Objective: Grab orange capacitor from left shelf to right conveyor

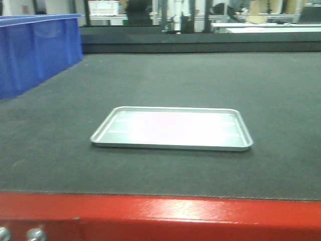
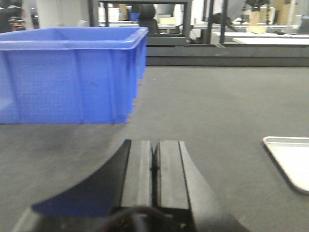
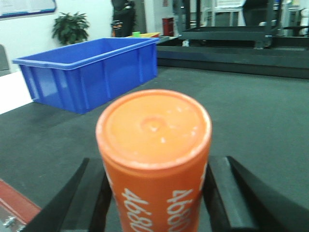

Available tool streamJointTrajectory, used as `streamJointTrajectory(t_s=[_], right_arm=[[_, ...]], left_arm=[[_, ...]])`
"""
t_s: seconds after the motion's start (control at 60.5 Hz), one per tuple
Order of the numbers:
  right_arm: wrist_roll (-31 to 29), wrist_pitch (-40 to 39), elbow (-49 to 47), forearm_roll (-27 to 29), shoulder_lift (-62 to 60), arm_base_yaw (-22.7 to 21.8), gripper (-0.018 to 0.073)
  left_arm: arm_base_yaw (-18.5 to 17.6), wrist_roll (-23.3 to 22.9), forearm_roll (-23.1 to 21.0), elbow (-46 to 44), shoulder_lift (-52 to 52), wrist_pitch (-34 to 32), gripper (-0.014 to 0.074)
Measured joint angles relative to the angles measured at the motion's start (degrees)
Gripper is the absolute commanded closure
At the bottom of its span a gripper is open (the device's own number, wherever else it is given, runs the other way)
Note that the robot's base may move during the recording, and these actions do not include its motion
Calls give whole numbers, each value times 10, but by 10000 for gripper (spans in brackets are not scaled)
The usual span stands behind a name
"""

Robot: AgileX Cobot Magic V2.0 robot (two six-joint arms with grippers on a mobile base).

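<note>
In the right wrist view my right gripper (image 3: 155, 193) is shut on the orange capacitor (image 3: 153, 159), an orange cylinder with white "4680" down its side, held above the right conveyor (image 3: 251, 116). The dark belt with its red front edge (image 1: 160, 213) bears a shallow silver tray (image 1: 173, 128), empty, at the middle of the front view. In the left wrist view my left gripper (image 2: 154, 162) is shut and empty, low over the belt, with the tray's corner (image 2: 292, 162) to its right. The left shelf is out of view. Neither gripper shows in the front view.
A large blue plastic bin (image 1: 35, 47) stands on the belt at the back left; it also shows in the left wrist view (image 2: 72, 72) and the right wrist view (image 3: 91, 72). Dark frames and benches (image 1: 200, 30) run behind the belt.
</note>
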Motion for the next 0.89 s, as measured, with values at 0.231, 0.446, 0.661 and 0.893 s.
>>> streamJointTrajectory(t_s=[0.231, 0.446, 0.661, 0.893], right_arm=[[0, 0, 0, 0, 0, 0, 507], [0, 0, 0, 0, 0, 0, 507], [0, -38, 0, 0, 0, 0, 507], [2, -91, 0, -5, 17, 0, 505]], left_arm=[[0, 0, 0, 0, 0, 0, 701], [0, 0, 0, 0, 0, 0, 701], [0, 0, 0, 0, 0, 0, 701], [0, 0, 0, 0, 0, 0, 701]])
